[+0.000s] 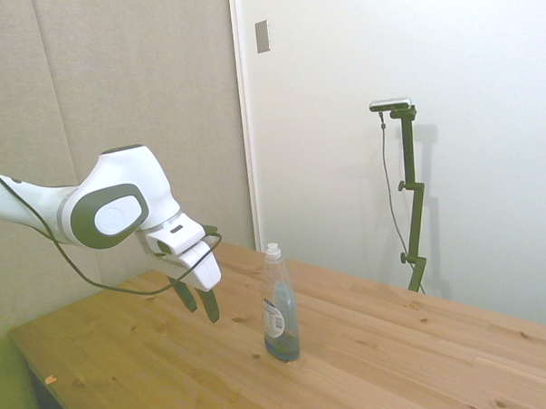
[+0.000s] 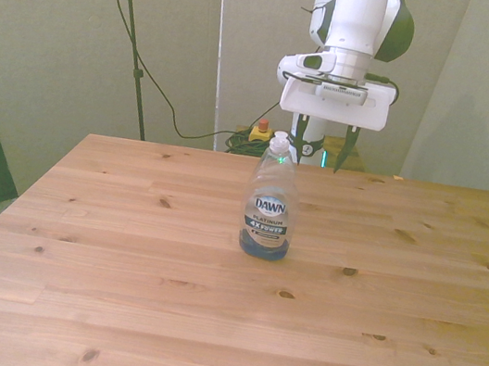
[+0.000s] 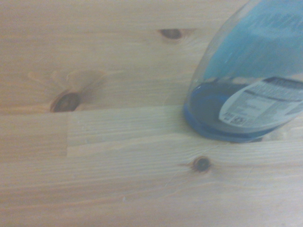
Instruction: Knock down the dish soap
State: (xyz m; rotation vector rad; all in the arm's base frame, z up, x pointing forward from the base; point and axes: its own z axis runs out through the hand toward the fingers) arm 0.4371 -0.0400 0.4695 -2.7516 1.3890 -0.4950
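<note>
One dish soap bottle (image 1: 278,306) upright on the counter (image 1: 384,354), cap up, long axis vertical, near the tool (image 1: 201,302), fingers apart, not touching.

Bare table (image 1: 411,355) lies all around the upright dish soap (image 1: 279,304); the fingers (image 1: 211,306) hang near it, apart.
</note>
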